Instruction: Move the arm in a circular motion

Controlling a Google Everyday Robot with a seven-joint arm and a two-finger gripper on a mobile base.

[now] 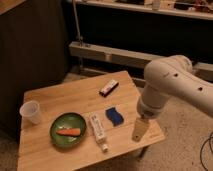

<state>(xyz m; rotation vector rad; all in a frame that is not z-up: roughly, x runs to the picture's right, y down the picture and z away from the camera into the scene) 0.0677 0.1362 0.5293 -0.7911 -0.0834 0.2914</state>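
- Arm (172, 85) sweeps in from the right, elbow bent, forearm pointing down.
- Gripper (139, 129) hangs over the table's (55, 155) right edge, beside the sponge (115, 116).

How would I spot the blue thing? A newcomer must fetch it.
On the square wooden table, look toward the right edge, where the glossy white robot arm points its pincer down. Just left of that lies the small blue sponge-like block, the only blue item, beside the white tube.
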